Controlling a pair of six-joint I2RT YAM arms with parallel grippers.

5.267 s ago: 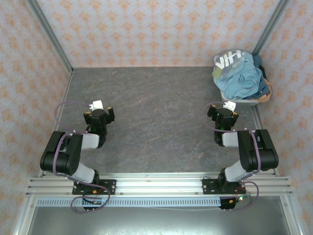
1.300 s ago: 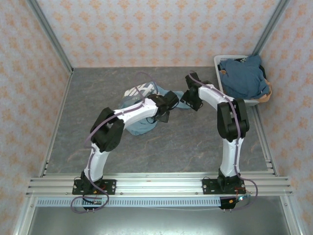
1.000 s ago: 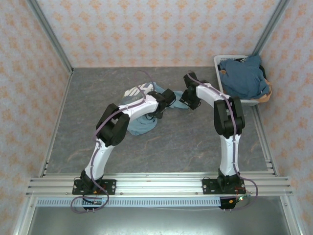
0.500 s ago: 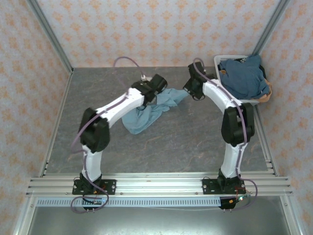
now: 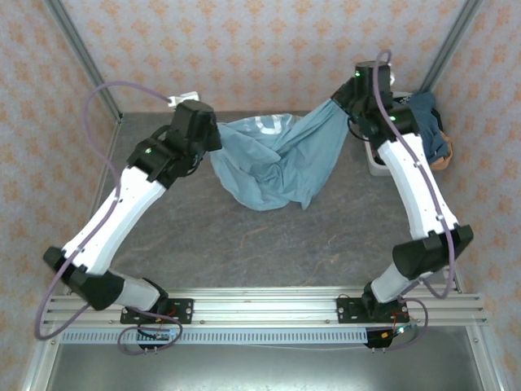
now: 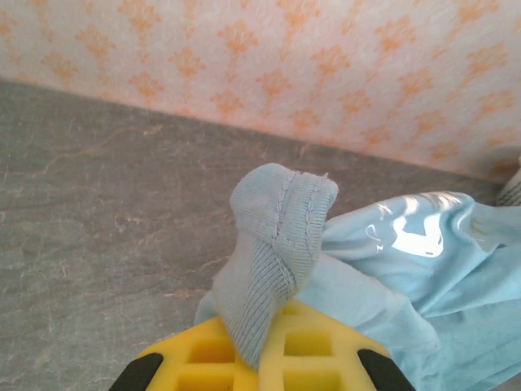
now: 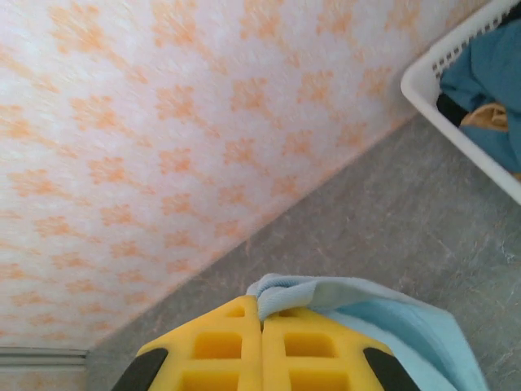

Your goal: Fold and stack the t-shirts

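Grey stone-look bench (image 5: 269, 236), boxed in by orange-patterned walls (image 5: 244, 57). Strung over the back of it between two raised arms: light blue t-shirt (image 5: 277, 163), white lettering partly in view, sagging in the middle. On a ribbed edge of it, left jaws clamped tight; on another edge, right jaws pinched together, pads meeting on the cloth. At far right, white basket (image 5: 376, 159) with darker blue t-shirts (image 5: 423, 122) heaped inside.
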